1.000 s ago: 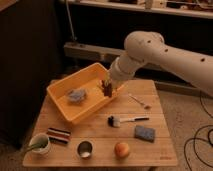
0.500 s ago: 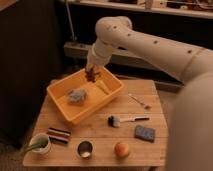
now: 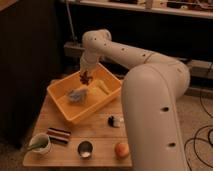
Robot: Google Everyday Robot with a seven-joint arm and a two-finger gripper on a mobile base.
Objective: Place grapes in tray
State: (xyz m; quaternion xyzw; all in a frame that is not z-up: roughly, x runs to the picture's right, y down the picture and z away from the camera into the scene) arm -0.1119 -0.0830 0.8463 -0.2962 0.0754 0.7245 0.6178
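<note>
From the one camera view we see the white arm (image 3: 145,75) sweeping in from the right and filling much of the foreground, its far end bent down over the tray (image 3: 64,111), a large yellow-orange bin sitting tilted on the wooden worktop (image 3: 100,132). The hand (image 3: 85,76) hangs over the tray's back part, just inside the rear wall, and the grapes (image 3: 86,78) show as a small dark reddish cluster right at its tip, above the tray floor; the hand looks closed around them, though we cannot make out the individual fingers. Inside the tray lie a grey crumpled object (image 3: 76,95) and a pale yellowish item (image 3: 98,89) beside it. In front of the tray, on the worktop, we find a white bowl (image 3: 40,145) with something green in it, a dark striped block (image 3: 59,135), a metal cup (image 3: 85,149), an orange fruit (image 3: 121,149) and a small black-and-white object (image 3: 115,121) partly hidden by the arm.
</note>
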